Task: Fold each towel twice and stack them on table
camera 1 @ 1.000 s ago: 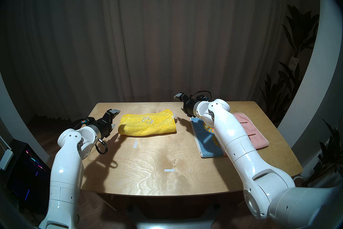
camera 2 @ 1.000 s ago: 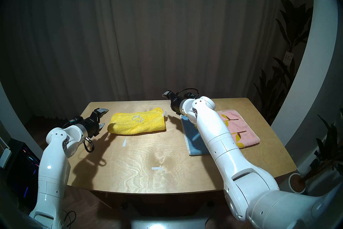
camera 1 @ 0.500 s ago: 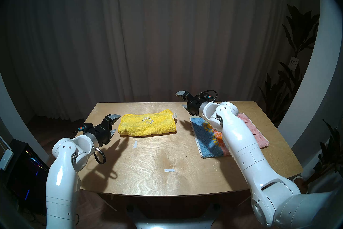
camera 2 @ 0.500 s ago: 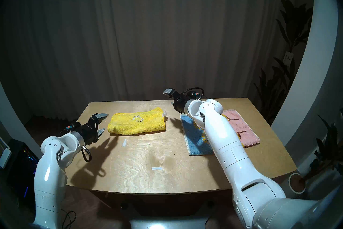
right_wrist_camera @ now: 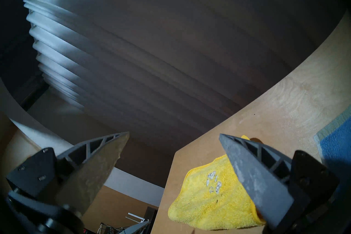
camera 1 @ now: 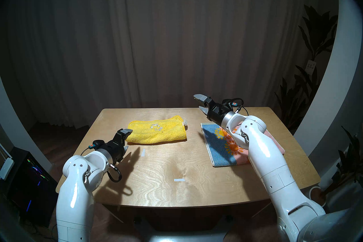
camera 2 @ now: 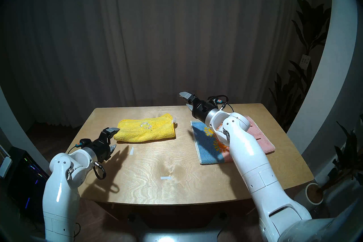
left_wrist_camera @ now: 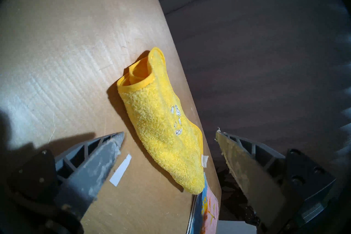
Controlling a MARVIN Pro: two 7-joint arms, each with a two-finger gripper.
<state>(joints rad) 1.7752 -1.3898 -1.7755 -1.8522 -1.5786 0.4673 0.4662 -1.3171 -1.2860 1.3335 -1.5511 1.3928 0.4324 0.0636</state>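
Observation:
The yellow towel (camera 1: 157, 133) lies folded in an oblong on the far middle of the table (camera 1: 176, 167), with a small white emblem on top. My left gripper (camera 1: 126, 139) hovers open at its near left corner, nothing between the fingers; the left wrist view shows the yellow towel (left_wrist_camera: 163, 125) just ahead. The pink towel (camera 1: 220, 145) with a blue band and sunflowers lies flat at the right, partly under my right forearm. My right gripper (camera 1: 199, 102) is open and empty, raised above the table's far edge, beyond that towel's far left corner.
Two white tape marks (camera 1: 143, 152) (camera 1: 179, 180) are stuck on the tabletop. A dark curtain hangs behind the table. Tall plants (camera 1: 314, 78) stand at the right, a pot (camera 2: 314, 193) on the floor by the right corner, and a lit computer case (camera 1: 29, 176) at the left.
My left gripper has moved right and nearer, to the yellow towel's near left corner. My right gripper has drawn back to the right and risen, uncovering the sunflowers. Both stayed open.

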